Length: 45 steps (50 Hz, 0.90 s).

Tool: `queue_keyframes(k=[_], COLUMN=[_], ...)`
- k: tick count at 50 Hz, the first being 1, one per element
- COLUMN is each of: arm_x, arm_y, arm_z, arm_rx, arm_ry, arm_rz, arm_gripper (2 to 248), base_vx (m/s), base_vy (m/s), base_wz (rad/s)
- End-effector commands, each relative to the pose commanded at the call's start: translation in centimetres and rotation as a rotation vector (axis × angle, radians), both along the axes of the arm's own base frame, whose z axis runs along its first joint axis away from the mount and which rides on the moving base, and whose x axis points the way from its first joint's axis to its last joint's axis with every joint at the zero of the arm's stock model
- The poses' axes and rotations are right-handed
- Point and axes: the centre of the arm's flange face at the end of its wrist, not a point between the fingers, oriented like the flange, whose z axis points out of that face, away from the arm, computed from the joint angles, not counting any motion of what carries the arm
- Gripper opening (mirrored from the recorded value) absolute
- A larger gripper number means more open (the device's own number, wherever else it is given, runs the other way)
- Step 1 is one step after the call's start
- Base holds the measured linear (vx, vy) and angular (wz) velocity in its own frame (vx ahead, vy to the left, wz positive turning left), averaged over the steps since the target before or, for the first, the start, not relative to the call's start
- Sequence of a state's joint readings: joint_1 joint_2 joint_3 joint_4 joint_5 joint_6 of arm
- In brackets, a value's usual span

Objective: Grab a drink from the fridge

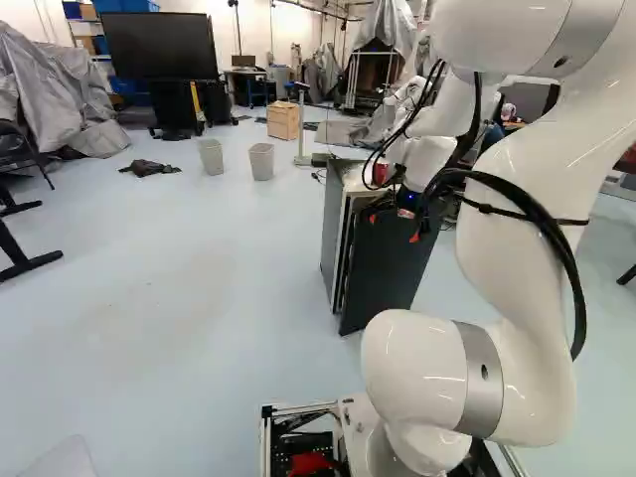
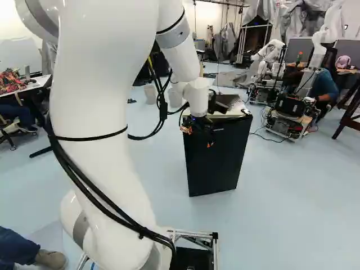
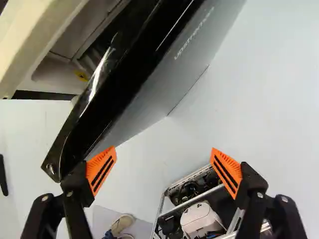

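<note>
One fridge (image 1: 334, 224) stands with long axis vertical, ajar door (image 2: 216, 166) facing the base (image 2: 215, 242), jaws spread wide.

Mini fridge (image 3: 30, 45) interior mostly hidden by its door (image 3: 154, 89), dark item (image 2: 227, 101) near the fridge top's far edge unclear, white arm (image 1: 517, 209) cut off above

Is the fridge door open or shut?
Open a little: the door stands away from the fridge body, and the wrist view shows the pale inside behind it.
</note>
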<state>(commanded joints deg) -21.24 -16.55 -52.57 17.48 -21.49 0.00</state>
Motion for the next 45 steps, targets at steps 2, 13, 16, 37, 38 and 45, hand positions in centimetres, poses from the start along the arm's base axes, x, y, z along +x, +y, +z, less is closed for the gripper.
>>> queue_keyframes(k=[2, 13, 16, 37, 38, 45], arm_x=[0.3, 1.5, 1.8, 3.9, 3.9, 4.6], arm_y=[0.2, 1.0, 1.1, 2.1, 2.1, 2.3], arm_z=[0.0, 0.0, 0.0, 0.0, 0.0, 0.0], arm_rx=[0.0, -0.002, -0.003, -0.006, -0.007, -0.008], arm_ry=[-0.001, -0.006, -0.008, -0.018, -0.018, -0.022], arm_rz=[0.006, 0.028, 0.033, 0.062, 0.063, 0.07], arm_gripper=[247, 247, 247, 247, 247, 247], base_vx=[0.0, 0.0, 0.0, 0.0, 0.0, 0.0], base_vy=[0.0, 0.0, 0.0, 0.0, 0.0, 0.0], base_wz=[0.0, 0.0, 0.0, 0.0, 0.0, 0.0])
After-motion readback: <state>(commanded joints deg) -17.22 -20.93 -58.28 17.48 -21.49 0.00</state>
